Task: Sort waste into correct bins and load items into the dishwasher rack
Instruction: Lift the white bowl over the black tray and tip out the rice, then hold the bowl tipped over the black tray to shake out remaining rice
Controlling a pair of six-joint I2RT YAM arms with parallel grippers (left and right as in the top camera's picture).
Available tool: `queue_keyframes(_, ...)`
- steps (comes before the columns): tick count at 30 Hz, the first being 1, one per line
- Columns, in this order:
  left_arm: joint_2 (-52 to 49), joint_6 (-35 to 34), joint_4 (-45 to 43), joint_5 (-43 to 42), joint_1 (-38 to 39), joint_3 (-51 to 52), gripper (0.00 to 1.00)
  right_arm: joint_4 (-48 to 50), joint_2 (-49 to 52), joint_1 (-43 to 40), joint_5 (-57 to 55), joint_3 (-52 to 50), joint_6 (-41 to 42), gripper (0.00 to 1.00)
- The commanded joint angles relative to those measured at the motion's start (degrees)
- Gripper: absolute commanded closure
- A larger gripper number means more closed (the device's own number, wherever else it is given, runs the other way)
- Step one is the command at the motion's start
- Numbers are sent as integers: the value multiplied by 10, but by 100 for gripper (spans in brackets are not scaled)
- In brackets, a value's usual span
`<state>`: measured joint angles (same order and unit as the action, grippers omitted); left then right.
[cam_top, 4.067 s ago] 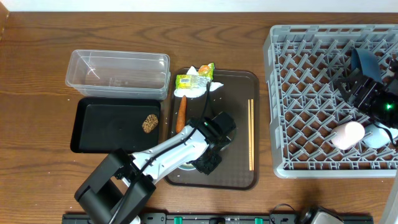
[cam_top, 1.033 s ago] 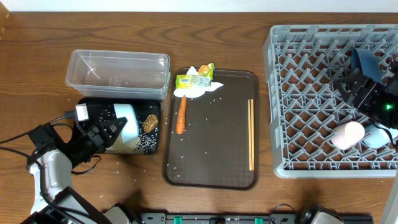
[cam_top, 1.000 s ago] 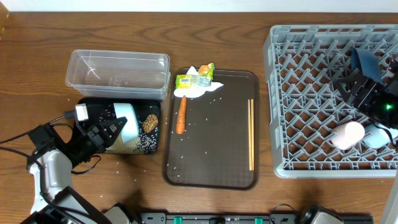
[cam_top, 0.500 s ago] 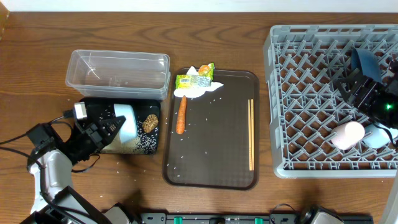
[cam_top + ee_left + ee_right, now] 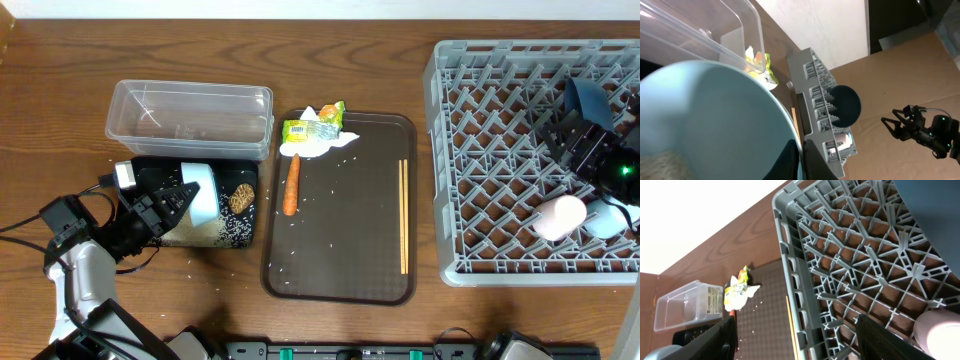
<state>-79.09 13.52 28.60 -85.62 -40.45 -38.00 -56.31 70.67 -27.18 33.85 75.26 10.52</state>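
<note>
My left gripper (image 5: 178,198) is shut on the rim of the white bowl (image 5: 203,192), which is held tipped on its side over the black tray (image 5: 145,185). In the left wrist view the fingers (image 5: 812,161) pinch the rim of the bowl (image 5: 705,115). White rice (image 5: 228,230) and the brown food lump (image 5: 241,198) lie in that tray. The carrot (image 5: 291,186), wrapper (image 5: 309,129), tissue (image 5: 318,148) and chopsticks (image 5: 403,215) lie on the brown serving tray (image 5: 345,250). My right gripper (image 5: 560,135) hangs open and empty over the dishwasher rack (image 5: 500,180).
The clear tub (image 5: 190,118) stands behind the black tray. In the rack the dark blue dish (image 5: 586,98) stands on edge, and the pink cup (image 5: 557,217) and light blue cup (image 5: 606,221) lie at its front right. Loose rice grains dot the serving tray.
Four seconds ago my left arm reached over the serving tray; now it holds the bowl over the black tray, where rice has appeared. Over the last second the bowl drifted slightly back and left.
</note>
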Motion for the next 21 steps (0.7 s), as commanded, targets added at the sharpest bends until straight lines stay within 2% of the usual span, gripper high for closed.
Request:
queue_keyframes(1, -3, -7, -2, 17, -3, 3, 94, 0, -1, 7, 0, 2, 6, 31)
queue_keyframes(2, -3, -34, -2, 42, -3, 3, 94, 0, -1, 7, 0, 2, 6, 31)
queue_keyframes(3, -3, -42, -2, 31, -2, 3, 94, 0, -1, 7, 0, 2, 6, 31)
queue_keyframes(5, -3, -11, -5, -45, -3, 3, 94, 0, -1, 7, 0, 2, 6, 31)
queue_keyframes(9, -5, -41, -10, 10, -3, 3, 94, 0, -1, 7, 0, 2, 6, 31)
queue_keyframes(11, -6, -23, -7, -45, -2, 3, 94, 0, -1, 7, 0, 2, 6, 31)
queue_keyframes(12, -6, -20, -9, -44, -2, 3, 94, 0, -1, 7, 0, 2, 6, 31)
queue_keyframes(15, -10, -46, -13, 42, -2, 3, 94, 0, -1, 7, 0, 2, 6, 31)
queue_keyframes(18, -19, -14, -13, -14, -1, 4, 94, 0, -1, 7, 0, 2, 6, 31)
queue_keyframes(19, -22, -18, -13, -1, -1, 4, 94, 0, -1, 7, 0, 2, 6, 31)
queue_keyframes(21, -26, -56, -8, 83, -1, 4, 94, 0, -1, 7, 0, 2, 6, 31)
